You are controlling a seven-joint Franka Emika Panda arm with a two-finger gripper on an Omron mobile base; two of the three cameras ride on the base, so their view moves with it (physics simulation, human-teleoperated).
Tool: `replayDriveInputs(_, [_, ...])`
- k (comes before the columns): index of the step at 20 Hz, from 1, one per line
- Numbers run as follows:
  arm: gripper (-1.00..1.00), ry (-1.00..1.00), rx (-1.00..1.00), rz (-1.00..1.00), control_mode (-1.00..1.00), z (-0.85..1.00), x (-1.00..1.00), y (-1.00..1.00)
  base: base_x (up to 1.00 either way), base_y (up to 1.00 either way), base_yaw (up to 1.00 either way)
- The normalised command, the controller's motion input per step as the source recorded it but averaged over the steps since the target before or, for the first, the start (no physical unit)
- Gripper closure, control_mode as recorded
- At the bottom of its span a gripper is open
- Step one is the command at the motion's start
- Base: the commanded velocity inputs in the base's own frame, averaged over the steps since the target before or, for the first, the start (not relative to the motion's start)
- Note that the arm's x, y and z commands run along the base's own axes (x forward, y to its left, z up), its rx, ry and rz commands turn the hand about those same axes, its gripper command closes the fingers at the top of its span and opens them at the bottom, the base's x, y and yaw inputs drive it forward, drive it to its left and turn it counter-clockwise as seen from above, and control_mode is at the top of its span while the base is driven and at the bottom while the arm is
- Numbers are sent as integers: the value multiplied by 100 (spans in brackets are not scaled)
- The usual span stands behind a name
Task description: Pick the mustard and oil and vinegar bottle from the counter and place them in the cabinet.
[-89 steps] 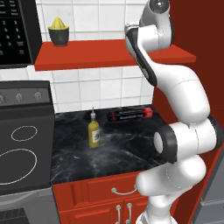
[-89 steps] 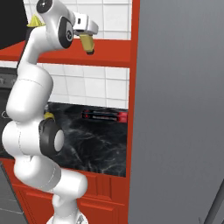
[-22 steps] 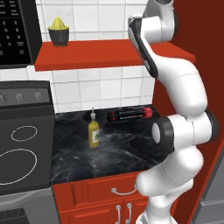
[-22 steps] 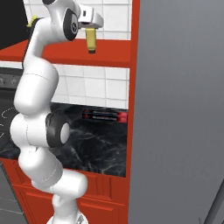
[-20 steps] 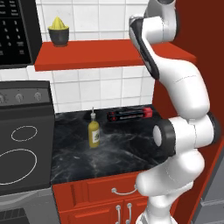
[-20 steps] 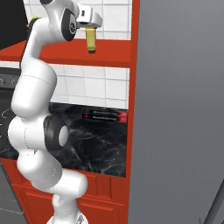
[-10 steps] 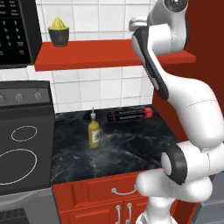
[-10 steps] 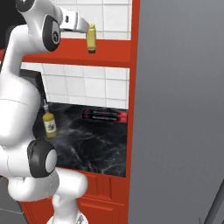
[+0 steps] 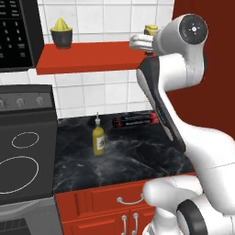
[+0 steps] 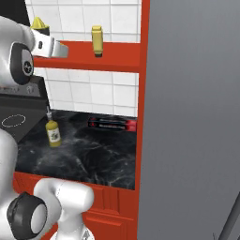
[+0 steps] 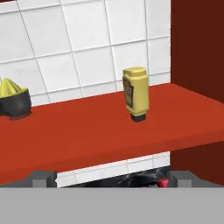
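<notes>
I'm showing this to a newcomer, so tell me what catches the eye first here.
The mustard stands on the red cabinet shelf by the tiled wall, with the open gripper backed off in front of it. Below, the oil and vinegar bottle waits on the black counter.

Smooth yellow plastic mustard bottle (image 11: 135, 93) sits on the matt red shelf board (image 11: 87, 131); glossy white wall tiles (image 11: 83, 48) behind, polished black marbled worktop (image 9: 124, 156) below.

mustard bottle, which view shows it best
The hand view: the mustard stands close and unobstructed on the cabinet, label visible. The right base view shows it small but whole; the left base view shows just its top behind the arm.
</notes>
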Motion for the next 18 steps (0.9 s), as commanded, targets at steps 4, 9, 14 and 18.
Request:
replayDriveInputs(4, [-100, -12, 4, 4, -100, -46, -99, 49, 0, 0, 0])
replayDriveInputs(9, [-100, -11, 0, 6, -100, -41, -87, 46, 0, 0, 0])
replayDriveInputs(14, [-100, -7, 0, 11, -100, -35, -56, 30, 0, 0, 0])
replayDriveInputs(18, [-100, 0, 0, 13, -100, -25, -14, 7, 0, 0, 0])
